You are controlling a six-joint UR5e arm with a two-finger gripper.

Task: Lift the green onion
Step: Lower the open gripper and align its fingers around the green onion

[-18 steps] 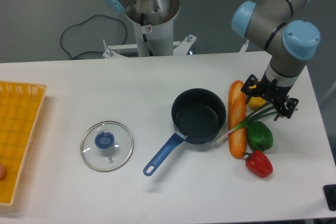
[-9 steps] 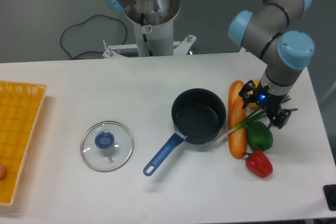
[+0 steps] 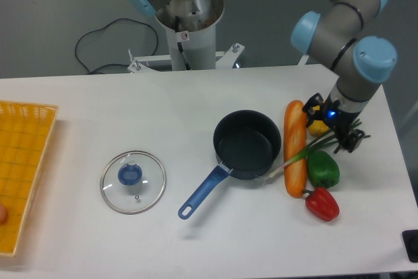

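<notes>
Green onion [image 3: 307, 153] is seen lying across the baguette [image 3: 294, 148], its white end by the pot [image 3: 247, 144], its leaves beside the green pepper [image 3: 323, 168] under the gripper [image 3: 336, 130]. The jaws are spread. No lift is judged made yet; grasping and raising are left

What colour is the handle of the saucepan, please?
Blue, on a dark saucepan; the handle shows clearly in the fixed camera view.
</notes>
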